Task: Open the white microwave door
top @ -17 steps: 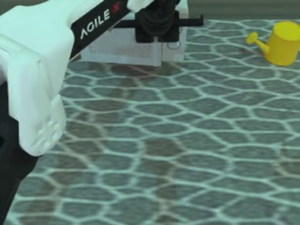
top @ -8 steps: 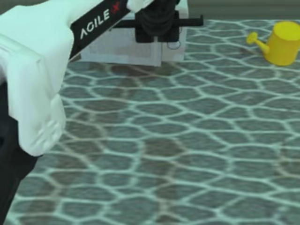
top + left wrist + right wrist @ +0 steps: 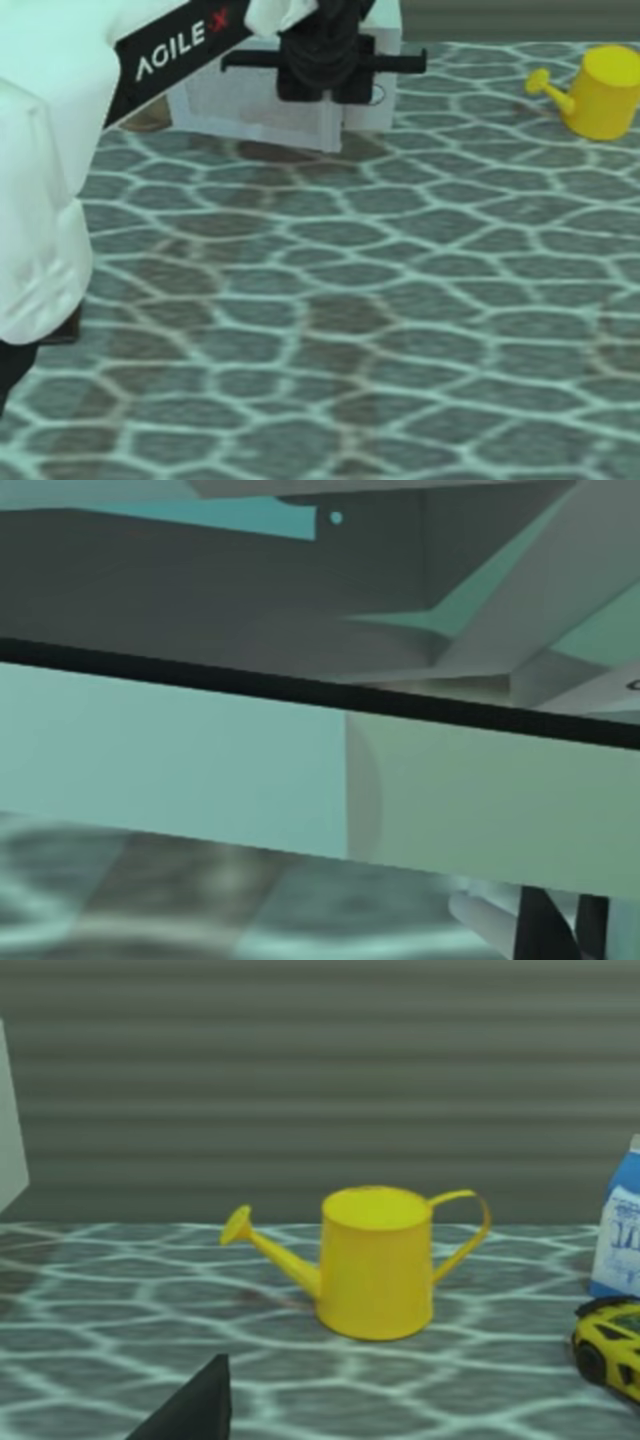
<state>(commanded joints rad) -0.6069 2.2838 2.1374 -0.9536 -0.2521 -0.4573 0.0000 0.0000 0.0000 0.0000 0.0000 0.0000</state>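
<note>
The white microwave (image 3: 385,40) stands at the table's far edge, left of centre, one silver knob (image 3: 372,95) showing on its right panel. Its door (image 3: 250,105), white with a grey speckled window, has its right edge swung a little out from the body. My left arm reaches in from the left. My left gripper (image 3: 325,60) is black, sits over the door's upper right part and is shut on the door. In the left wrist view the door's edge (image 3: 300,770) fills the frame. My right gripper (image 3: 205,1405) shows only as a dark corner, far from the microwave.
A yellow watering can (image 3: 595,92) stands at the far right of the table and faces the right wrist camera (image 3: 375,1260). Beside it are a blue and white carton (image 3: 620,1220) and a yellow toy car (image 3: 610,1345). The tabletop (image 3: 400,300) has a grey cobbled pattern.
My left arm and gripper have shifted left and toward the front. The door's right edge has come out a little from the microwave body.
</note>
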